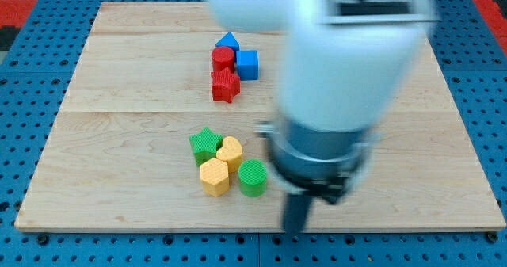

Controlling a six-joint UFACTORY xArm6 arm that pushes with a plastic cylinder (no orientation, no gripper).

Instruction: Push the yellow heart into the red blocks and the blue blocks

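Observation:
The yellow heart [230, 151] lies in a cluster at the board's lower middle. It touches a green star [206, 144], a yellow hexagon [214, 177] and a green cylinder [253, 178]. Toward the view's top sits a second cluster: a blue pointed block [228, 41], a red round block [223, 59], a blue cube [247, 64] and a red star [226, 85]. My tip [295, 229] is blurred, near the board's bottom edge, to the right of and below the green cylinder, touching no block.
The wooden board [119, 101] lies on a blue pegboard surface [32, 77]. The large white and dark arm body [341, 85] is blurred and hides much of the board's right half.

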